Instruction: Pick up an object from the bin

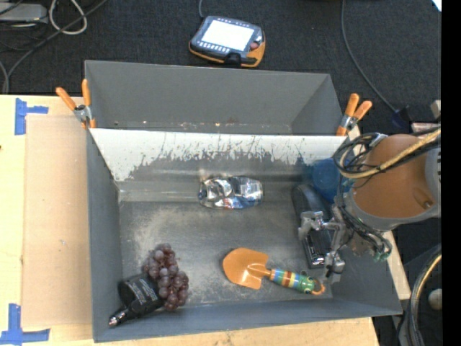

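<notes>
I have the gripper (325, 254) low at the right side of the bin (209, 103), with the arm coming in over the right wall. I cannot tell whether the gripper is spread or pressed together, because its metal parts and cables overlap too much.

The nearest thing is a long black object, right at the gripper; a little further off is a toy shovel (268, 272) on the floor by the near wall. Its orange blade points toward the bin's middle. The striped handle runs right, and its tip lies just beside the gripper on the near-wall side. So its long axis lies roughly across the view, and the gripper is close to the handle end, not the blade. I judge a grasp would want the gripper closing across that handle.

A blue thing (324, 180) sits behind the gripper by the right wall. Crumpled foil (230, 192), grapes (167, 271) and a black bottle (138, 295) lie well apart to the left.
</notes>
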`<state>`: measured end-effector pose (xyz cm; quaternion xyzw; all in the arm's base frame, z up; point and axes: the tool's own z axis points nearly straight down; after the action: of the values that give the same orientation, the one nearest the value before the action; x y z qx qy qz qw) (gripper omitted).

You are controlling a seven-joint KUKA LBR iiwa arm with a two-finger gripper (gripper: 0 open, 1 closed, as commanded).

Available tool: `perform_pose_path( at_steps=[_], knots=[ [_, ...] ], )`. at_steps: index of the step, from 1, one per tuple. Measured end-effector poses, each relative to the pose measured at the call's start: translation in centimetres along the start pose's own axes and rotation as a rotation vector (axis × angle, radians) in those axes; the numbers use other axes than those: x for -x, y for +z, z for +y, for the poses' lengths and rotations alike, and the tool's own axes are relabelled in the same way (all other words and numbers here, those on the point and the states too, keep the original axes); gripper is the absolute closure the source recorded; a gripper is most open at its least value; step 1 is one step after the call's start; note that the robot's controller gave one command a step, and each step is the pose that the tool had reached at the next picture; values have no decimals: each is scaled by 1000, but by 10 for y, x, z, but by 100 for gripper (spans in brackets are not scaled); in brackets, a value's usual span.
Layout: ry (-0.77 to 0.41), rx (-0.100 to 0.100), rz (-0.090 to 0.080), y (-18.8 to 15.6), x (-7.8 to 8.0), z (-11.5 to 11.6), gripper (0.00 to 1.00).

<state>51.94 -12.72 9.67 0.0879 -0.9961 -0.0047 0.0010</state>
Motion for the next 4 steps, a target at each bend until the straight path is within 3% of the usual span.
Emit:
perform_pose_path(
  at_steps=[1, 2, 3, 4],
  knots=[
    [12, -7, -9, 13, 17, 9, 0],
    [-16, -3, -1, -73, -6, 5, 0],
    [-31, -5, -6, -21, -2, 60, 0],
    [-3, -5, -5, -13, 1, 71, 0]
  ],
)
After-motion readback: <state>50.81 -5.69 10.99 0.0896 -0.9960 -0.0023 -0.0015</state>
